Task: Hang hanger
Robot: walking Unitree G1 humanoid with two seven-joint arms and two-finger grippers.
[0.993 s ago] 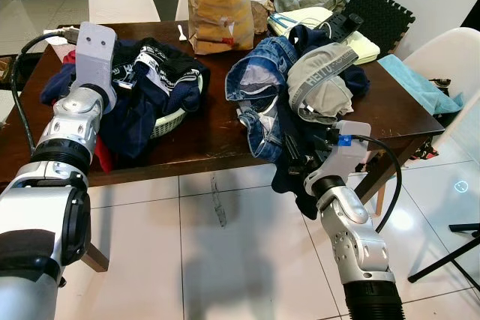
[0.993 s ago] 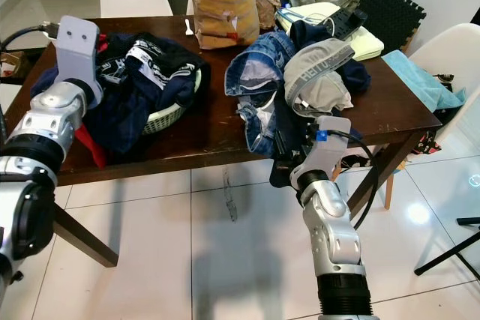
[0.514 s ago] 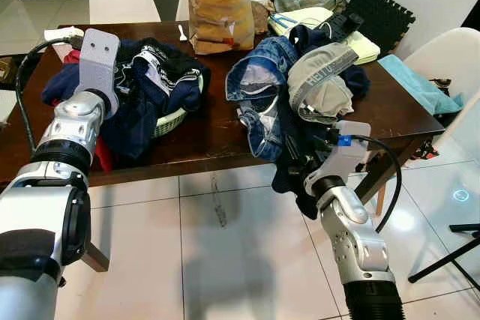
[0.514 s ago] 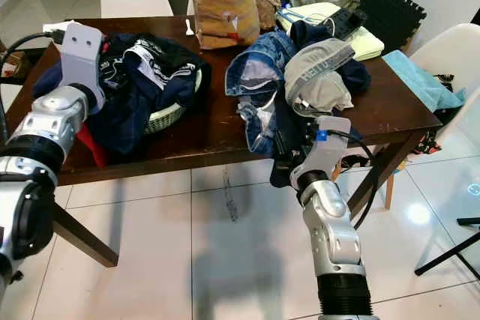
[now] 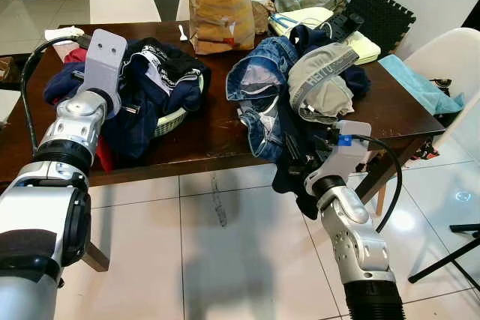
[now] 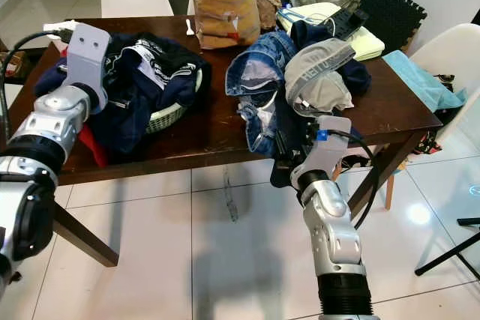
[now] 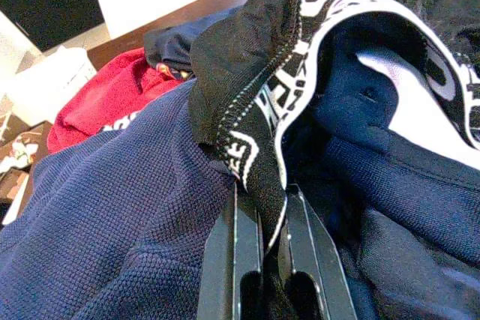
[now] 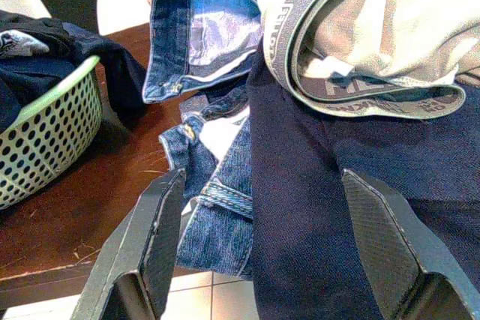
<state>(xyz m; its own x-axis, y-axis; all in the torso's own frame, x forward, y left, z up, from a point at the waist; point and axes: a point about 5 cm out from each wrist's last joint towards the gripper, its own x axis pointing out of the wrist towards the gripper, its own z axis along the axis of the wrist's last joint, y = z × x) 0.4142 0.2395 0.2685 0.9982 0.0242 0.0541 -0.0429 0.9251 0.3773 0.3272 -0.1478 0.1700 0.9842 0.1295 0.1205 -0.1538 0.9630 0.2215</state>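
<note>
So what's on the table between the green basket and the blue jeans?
In the right wrist view, a dark navy garment spilling from the basket and bare brown tabletop lie between the green basket and the blue jeans. The head views show the same gap.

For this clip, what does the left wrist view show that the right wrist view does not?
Left wrist view alone: the left gripper, fingers nearly together on a black garment's patterned waistband, with a navy knit and a red garment beside it.

Right wrist view alone: the right gripper, fingers wide apart before a dark navy garment hanging over the table edge, with jeans, a grey waistband and a green perforated basket.

Both: piled clothes on the brown table and a white chair behind.
</note>
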